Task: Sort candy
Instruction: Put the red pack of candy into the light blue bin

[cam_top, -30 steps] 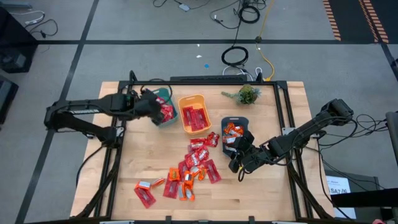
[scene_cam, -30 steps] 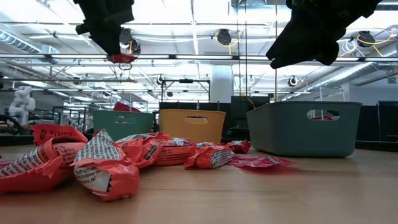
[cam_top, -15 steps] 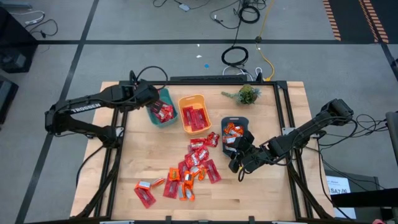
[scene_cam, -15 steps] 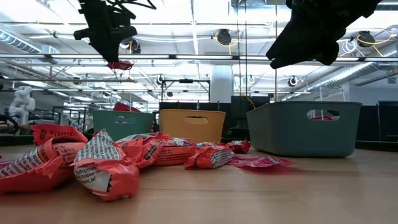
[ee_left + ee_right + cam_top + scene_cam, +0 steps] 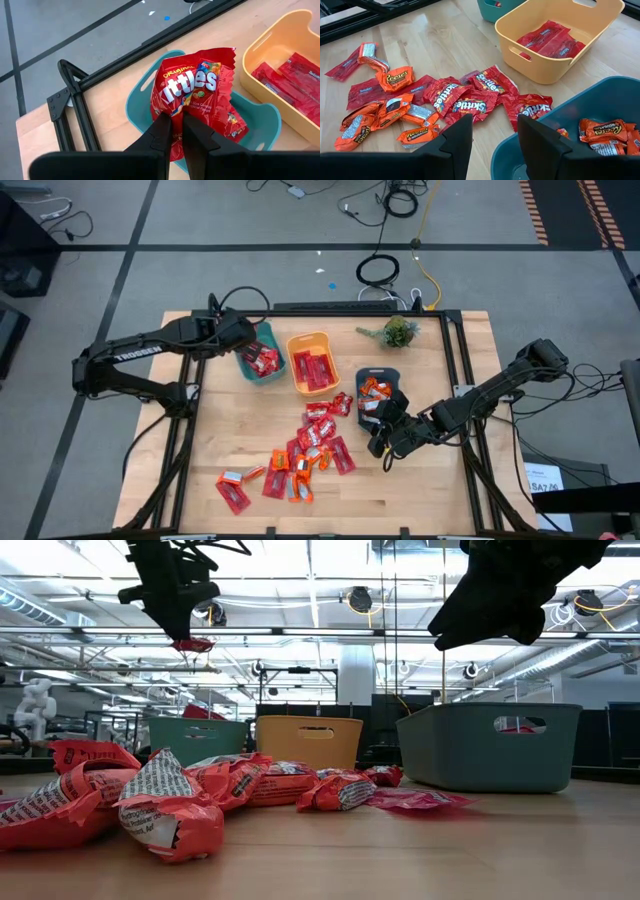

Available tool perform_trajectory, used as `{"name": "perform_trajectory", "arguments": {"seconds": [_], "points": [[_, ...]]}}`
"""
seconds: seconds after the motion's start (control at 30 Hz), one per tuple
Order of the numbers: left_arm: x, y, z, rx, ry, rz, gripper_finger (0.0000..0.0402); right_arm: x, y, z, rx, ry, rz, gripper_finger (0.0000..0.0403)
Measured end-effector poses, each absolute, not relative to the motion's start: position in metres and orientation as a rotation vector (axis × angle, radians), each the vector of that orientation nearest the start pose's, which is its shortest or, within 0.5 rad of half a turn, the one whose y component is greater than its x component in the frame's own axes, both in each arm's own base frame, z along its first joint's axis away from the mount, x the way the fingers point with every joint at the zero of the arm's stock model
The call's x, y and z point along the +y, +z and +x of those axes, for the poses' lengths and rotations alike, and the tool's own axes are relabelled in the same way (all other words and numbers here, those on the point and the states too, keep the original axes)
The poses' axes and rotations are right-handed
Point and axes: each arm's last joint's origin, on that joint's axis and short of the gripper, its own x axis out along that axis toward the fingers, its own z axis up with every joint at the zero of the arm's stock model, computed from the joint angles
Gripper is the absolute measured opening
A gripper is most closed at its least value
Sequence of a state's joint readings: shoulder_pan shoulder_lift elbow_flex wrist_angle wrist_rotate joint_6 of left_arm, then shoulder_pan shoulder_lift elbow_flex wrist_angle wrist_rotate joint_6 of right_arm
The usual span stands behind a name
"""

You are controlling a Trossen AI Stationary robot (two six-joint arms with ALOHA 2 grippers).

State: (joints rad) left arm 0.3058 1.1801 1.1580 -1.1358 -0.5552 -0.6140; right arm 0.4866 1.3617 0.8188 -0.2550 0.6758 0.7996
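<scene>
Above teal bin (image 5: 150,107), shiny red candy (image 5: 197,100) hangs.

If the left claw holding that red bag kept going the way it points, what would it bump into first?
Probably the teal bin: the left gripper holds the red candy bag above it, with more bags already inside. Depth is hard to judge.

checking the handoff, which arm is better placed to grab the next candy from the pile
Right, probably. The right gripper is open, empty, beside the loose candy pile. The left gripper is shut on a red Skittles packet over the teal bin.
</scene>
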Motion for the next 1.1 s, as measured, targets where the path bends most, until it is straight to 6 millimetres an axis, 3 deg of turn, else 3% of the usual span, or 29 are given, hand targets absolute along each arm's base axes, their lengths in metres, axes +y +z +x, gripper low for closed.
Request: {"name": "perform_trajectory", "arguments": {"seconds": [0.83, 1.1], "points": [[0.0750, 0.3174, 0.1906, 0.897, 1.053, -0.402, 0.0041, 0.1097, 0.2219, 0.2463, 0.544, -0.423, 0.329, 0.0148], [0.0761, 0.3195, 0.1943, 0.850, 1.045, -0.412, 0.0088, 0.1097, 0.2220, 0.2464, 0.543, -0.424, 0.329, 0.0148]]}}
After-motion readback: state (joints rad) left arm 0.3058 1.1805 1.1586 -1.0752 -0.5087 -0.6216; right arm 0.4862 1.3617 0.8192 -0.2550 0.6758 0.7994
